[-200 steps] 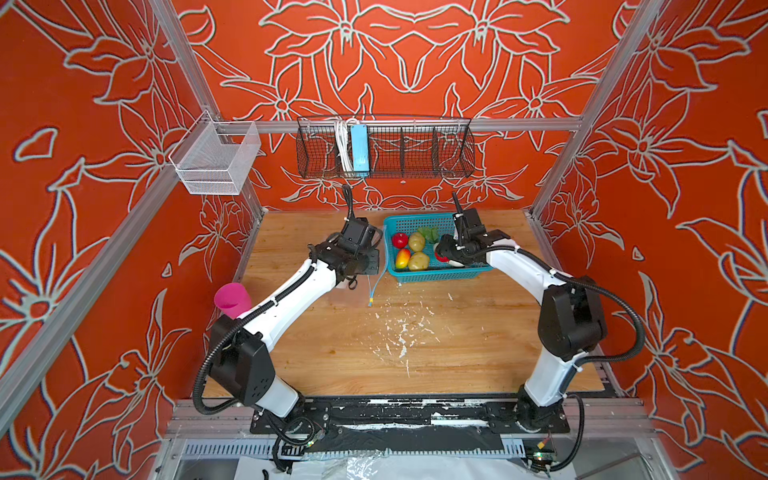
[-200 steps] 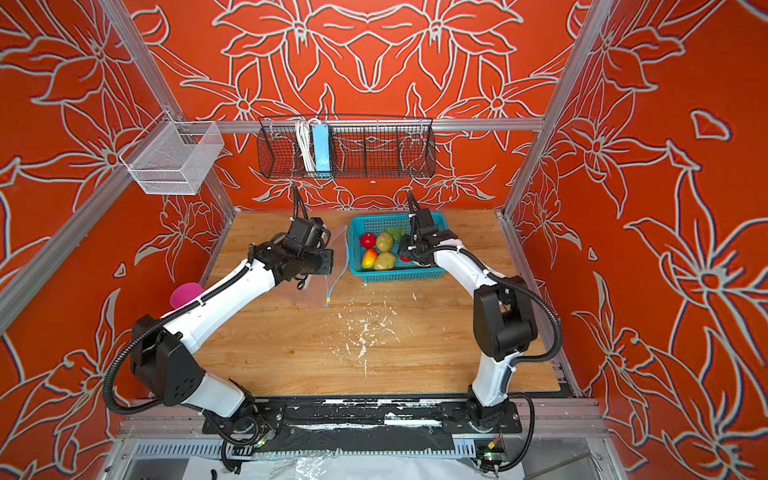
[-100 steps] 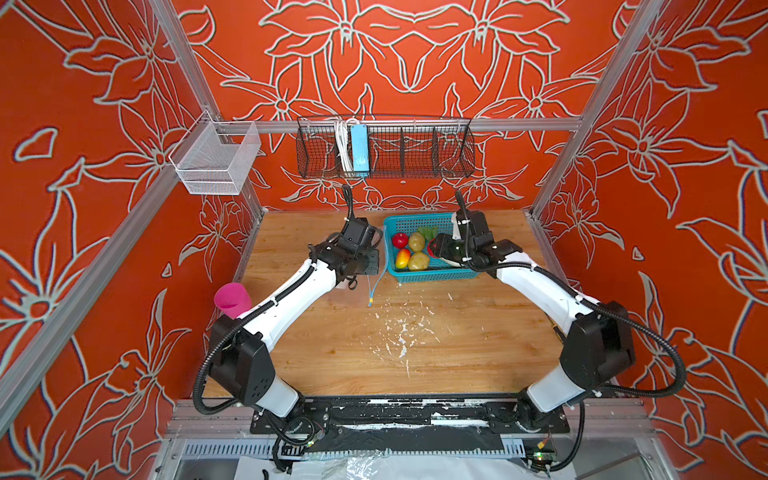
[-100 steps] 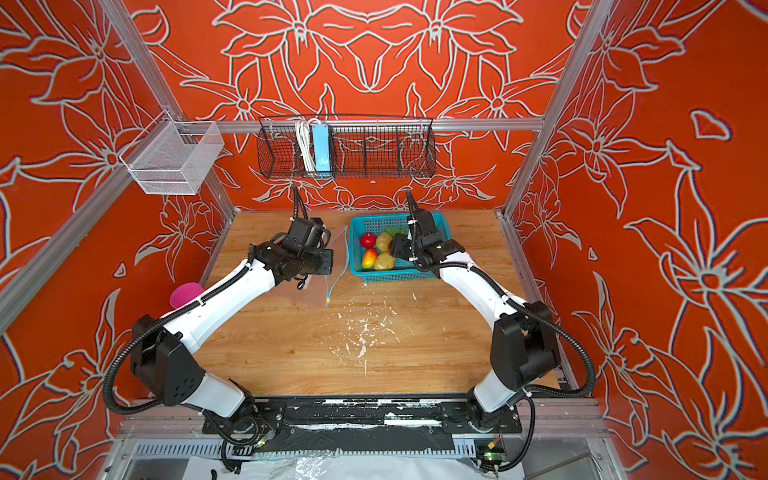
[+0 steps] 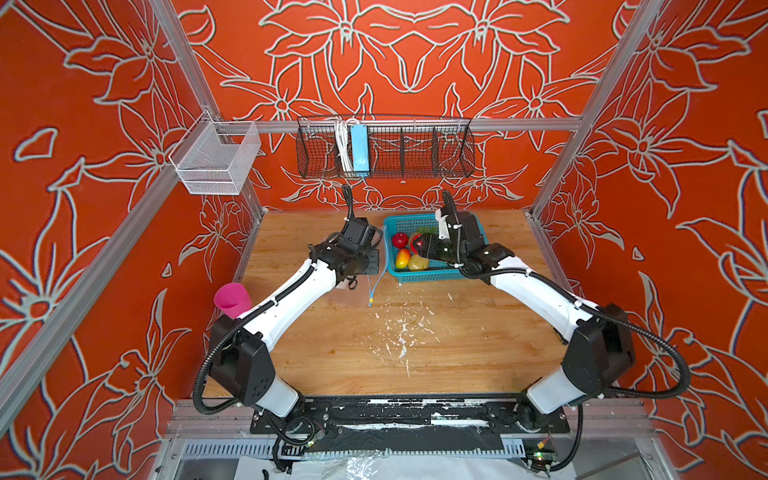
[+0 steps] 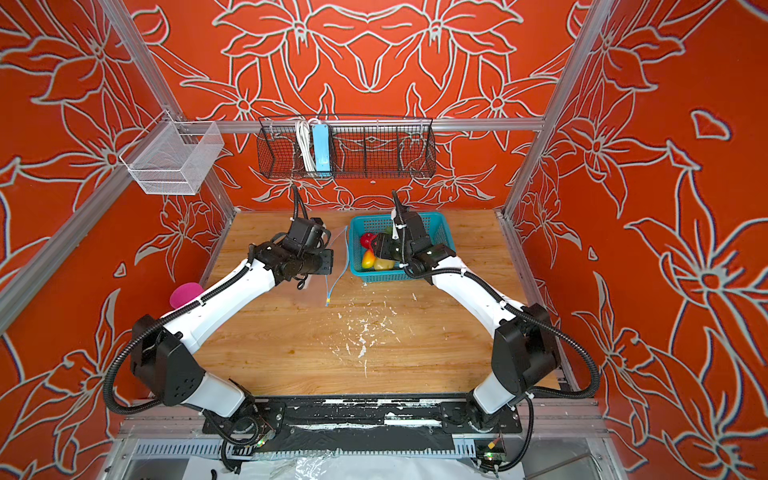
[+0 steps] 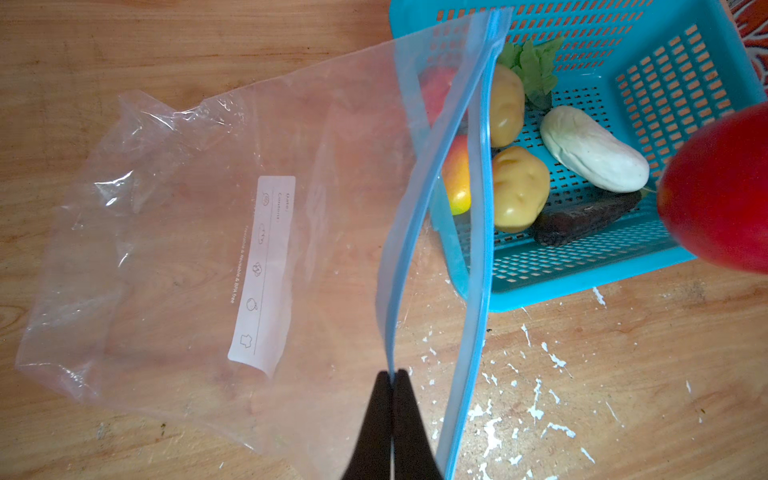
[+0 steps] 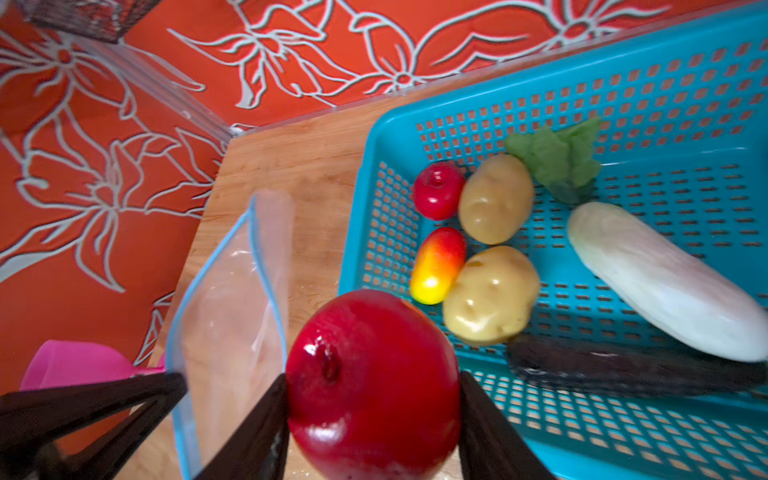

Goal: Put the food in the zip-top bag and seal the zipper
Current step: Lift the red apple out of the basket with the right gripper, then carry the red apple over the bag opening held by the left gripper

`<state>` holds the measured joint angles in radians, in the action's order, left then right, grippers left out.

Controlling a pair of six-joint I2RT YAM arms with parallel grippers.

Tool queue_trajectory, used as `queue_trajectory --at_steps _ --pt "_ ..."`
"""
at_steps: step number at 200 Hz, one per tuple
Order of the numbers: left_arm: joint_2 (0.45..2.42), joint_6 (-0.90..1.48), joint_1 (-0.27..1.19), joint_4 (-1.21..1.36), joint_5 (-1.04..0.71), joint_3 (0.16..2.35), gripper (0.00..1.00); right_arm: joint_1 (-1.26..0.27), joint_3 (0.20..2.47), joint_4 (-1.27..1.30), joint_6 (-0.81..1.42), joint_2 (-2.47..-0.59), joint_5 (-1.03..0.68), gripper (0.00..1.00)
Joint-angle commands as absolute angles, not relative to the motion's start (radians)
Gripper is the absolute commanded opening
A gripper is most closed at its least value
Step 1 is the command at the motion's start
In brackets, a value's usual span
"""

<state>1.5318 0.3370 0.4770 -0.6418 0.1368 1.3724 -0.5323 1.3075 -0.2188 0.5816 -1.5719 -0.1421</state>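
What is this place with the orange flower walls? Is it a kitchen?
Probably not a kitchen: it looks like a robot practice booth. Two robot arms are mounted at a wooden table, metal bars frame the walls, and the food in the basket looks plastic.

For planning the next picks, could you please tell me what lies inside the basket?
The basket holds a small red ball, two potatoes, a mango, a leaf, a white vegetable and a dark piece. The held ball covers one corner.

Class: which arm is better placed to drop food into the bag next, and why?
Right. The right gripper holds a red ball beside the open mouth of the bag; the left gripper is shut on its rim, holding it open.
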Motion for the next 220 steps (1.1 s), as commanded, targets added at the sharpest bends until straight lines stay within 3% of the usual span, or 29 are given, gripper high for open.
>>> queue_trajectory --at_steps 1,220 --pt "1.528 0.336 0.471 -0.644 0.135 1.384 0.0 -0.567 1.3 -0.147 0.574 -1.556 -0.169 0.36" --pt "1.506 0.342 0.471 -0.641 0.139 1.371 0.0 -0.709 1.257 0.086 0.667 -1.629 -0.215 0.36"
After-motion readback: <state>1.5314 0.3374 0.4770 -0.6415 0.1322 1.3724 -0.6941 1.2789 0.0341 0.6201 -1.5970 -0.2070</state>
